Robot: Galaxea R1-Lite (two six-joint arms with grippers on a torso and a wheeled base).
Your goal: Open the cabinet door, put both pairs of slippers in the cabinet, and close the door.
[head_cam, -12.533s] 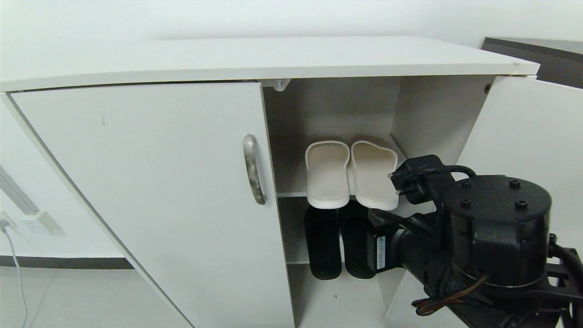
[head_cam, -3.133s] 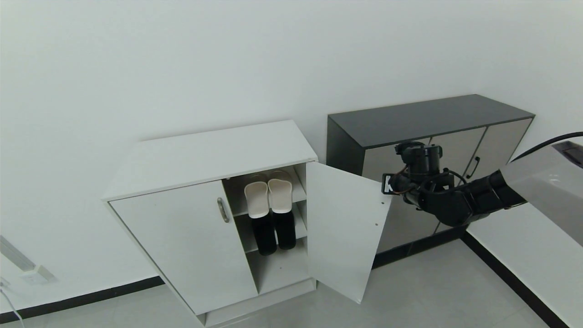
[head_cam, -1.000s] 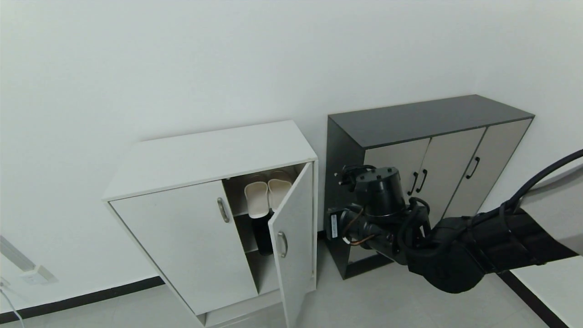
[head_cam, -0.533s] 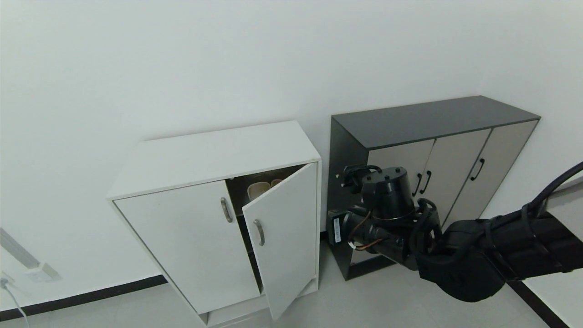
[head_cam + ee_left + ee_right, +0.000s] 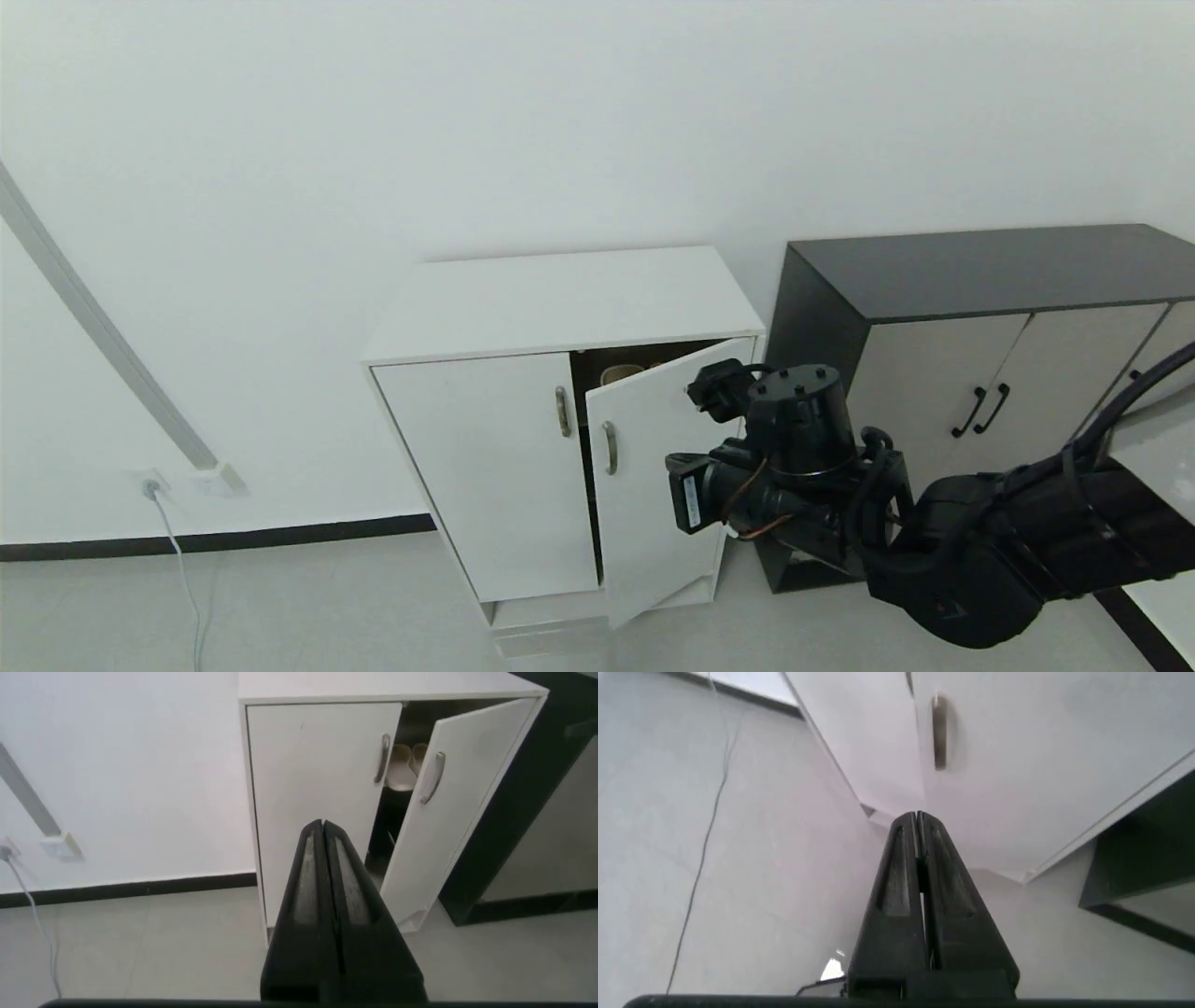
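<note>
Closing fast now: on the white two-door cabinet [image 5: 560,299], the right-hand door [image 5: 653,504] has swung further in than half a second ago, and the head camera has panned across too. Nearest us, the left gripper [image 5: 322,826] has its fingers pressed together, holding nothing, and is aimed at the cabinet from well back. The right gripper [image 5: 920,817] is pinched closed as well and empty, low in front of that door, beneath the metal bar handle [image 5: 939,730]. Contact, I can't tell. The door is ajar by a slim gap, and inside, up high, the cream slippers [image 5: 404,756] peek out. Beyond, a dark grey cabinet [image 5: 980,271] stands alongside.
</note>
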